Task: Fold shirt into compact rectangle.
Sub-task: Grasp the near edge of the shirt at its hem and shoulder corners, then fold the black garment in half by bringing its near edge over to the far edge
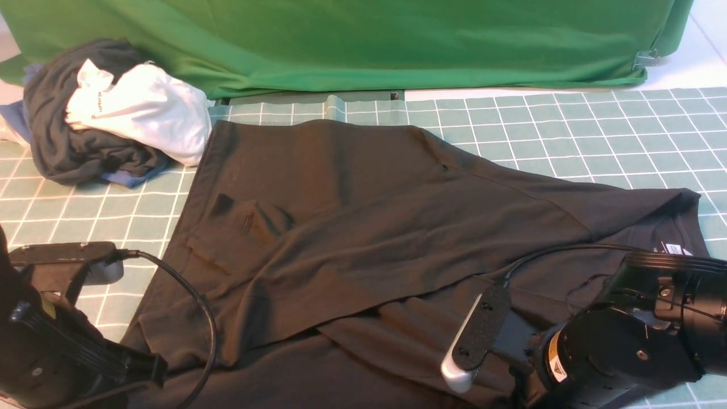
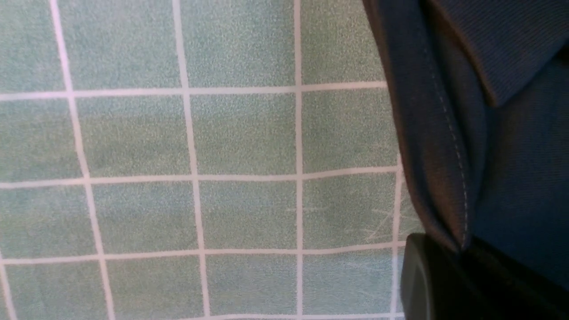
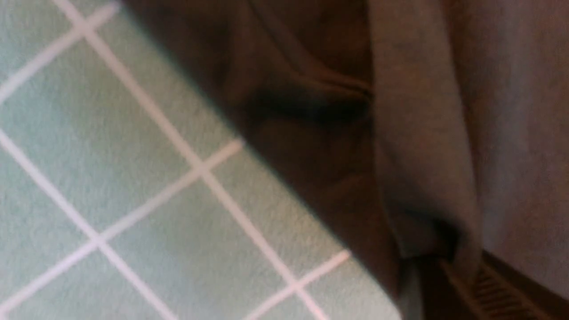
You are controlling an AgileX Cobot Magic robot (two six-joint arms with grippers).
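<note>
**A:** Where was the shirt, and how would it handle?

**B:** The black soft-knit T-shirt (image 1: 363,187) lay across the pale green gridded mat (image 1: 568,130). It ran from just beside the bunched dark grey and white garments (image 1: 113,108) on the left to its white neck label (image 1: 674,249) on the right. One flap was already doubled over the middle. I judged it light and limp, no stiffness. It'd sag and drag wherever unsupported, and knit clings to itself. I'd take it at hems or corners, two points, kept taut.

**A:** Fingers?

**B:** Left gripper (image 2: 462,262) was clenched on the stitched hem at the near left edge. The hem ran straight into its jaws. Right gripper (image 3: 444,275): my view was blurred, but cloth gathered to a point at its jaws and lay on the mat. I read that as pinching the shirt's near right part.
</note>
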